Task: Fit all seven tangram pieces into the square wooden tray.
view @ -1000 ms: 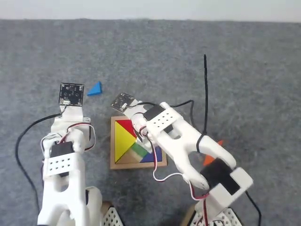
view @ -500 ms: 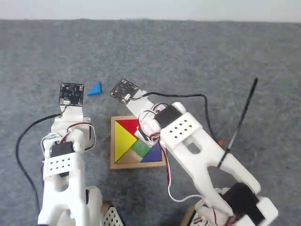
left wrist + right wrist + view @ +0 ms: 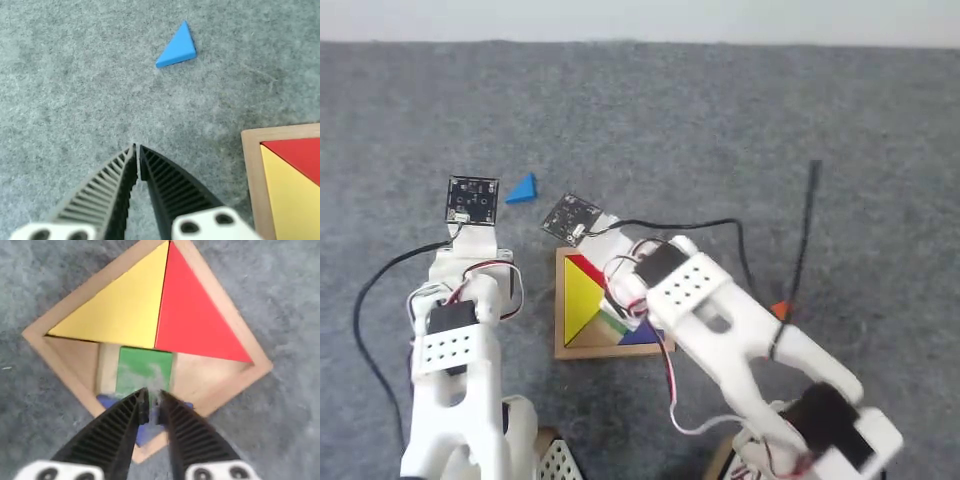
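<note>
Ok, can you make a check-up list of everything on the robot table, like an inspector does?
Surface: grey carpet-like mat.
Job's things: square wooden tray holds yellow triangle, red triangle, green square, dark blue piece, with bare floor left; light blue triangle and orange piece lie outside on the mat.
Clutter: nothing seen.
Grippers: left gripper shut, empty, over the mat; right gripper slightly open, over the tray by the green square.
Cables: black cables run from both arms over the mat.
Surroundings: pale strip beyond the mat.
</note>
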Controlling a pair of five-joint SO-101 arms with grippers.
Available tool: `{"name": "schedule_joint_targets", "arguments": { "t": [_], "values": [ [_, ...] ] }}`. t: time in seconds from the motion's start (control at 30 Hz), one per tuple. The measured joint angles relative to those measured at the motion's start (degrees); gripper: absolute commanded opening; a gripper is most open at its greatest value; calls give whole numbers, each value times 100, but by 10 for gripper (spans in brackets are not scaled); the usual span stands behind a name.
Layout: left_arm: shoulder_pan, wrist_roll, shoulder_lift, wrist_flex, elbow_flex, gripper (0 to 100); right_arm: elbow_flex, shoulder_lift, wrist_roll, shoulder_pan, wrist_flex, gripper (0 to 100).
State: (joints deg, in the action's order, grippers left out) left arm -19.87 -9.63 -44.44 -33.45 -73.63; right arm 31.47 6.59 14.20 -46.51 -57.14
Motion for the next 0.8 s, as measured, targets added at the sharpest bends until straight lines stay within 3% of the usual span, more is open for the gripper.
{"name": "schedule_joint_targets", "arguments": {
  "t": [0.43,0.8],
  "values": [
    [0,0,0,0,0,13,-114,-826,0,-387,141,8],
    [0,0,0,0,0,13,-114,-835,-202,-387,141,7]
  ]
}}
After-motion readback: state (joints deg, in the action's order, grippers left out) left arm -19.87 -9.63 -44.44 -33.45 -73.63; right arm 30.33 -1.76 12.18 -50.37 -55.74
